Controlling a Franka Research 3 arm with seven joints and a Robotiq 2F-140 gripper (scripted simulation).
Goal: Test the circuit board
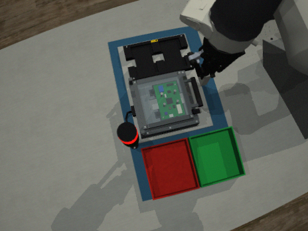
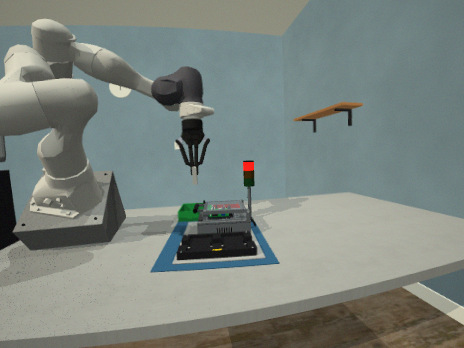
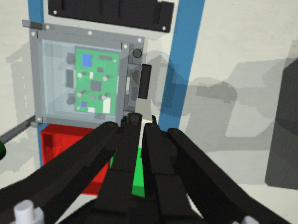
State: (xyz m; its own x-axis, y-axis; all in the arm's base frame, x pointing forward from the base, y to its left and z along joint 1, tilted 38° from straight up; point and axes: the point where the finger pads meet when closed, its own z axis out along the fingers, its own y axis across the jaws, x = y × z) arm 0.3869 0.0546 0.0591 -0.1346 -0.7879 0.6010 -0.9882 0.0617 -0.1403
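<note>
The circuit board [image 1: 168,100] lies face up inside the tester [image 1: 141,124], under the shut clear lid [image 1: 146,97], with its white connector end toward the bins. The lid's black handle [image 1: 195,91] runs along the tester's right edge in the top view. Beside the tester's near left corner the signal tower [image 2: 248,172] shows red. The black tray [image 1: 156,54] sits on the far side of the tester, both of its pockets without a board, and all of it stands on a blue-bordered mat [image 1: 212,99] on the desk [image 1: 60,99]. Next to the tester on the other side stand 2 bins side by side, the red bin [image 1: 147,172] on the left and the green bin [image 1: 239,156] on the right. The tool [image 2: 195,177] hangs well above the tester, over the corner by the handle's far end, its fingers pressed together with nothing between them and touching nothing.
</note>
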